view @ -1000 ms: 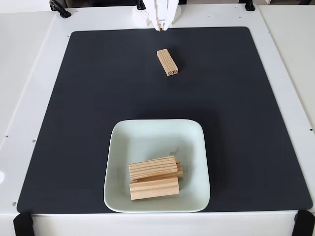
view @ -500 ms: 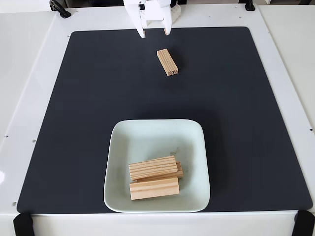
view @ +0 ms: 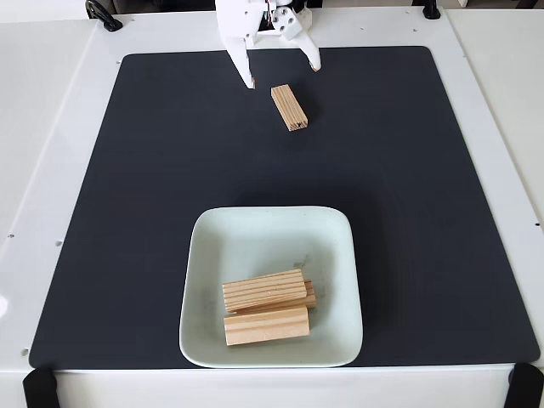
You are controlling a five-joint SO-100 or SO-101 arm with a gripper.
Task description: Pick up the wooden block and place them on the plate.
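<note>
Fingers of the white end effector (view: 283, 76) are spread wide and hold nothing; in the fixed view it reaches in from the top edge, its body over the white counter (view: 59, 127) border and its tips over the far strip of the black mat (view: 153, 187). The fingertip at the picture's left points down toward the mat just to the left of the loose wooden block (view: 289, 107), apart from it; the shorter finger at the picture's right ends a little higher in the picture, above and to the right of that block's far end.

That block lies flat on the mat, slightly turned from the picture's vertical, well apart from the plate (view: 204, 255). The plate sits near the mat's front edge, roughly centred. On its front half rest more wooden blocks (view: 265, 307), lying crosswise and touching: one at the front, another laid across the top, and an edge of a further one showing beneath at the right.
</note>
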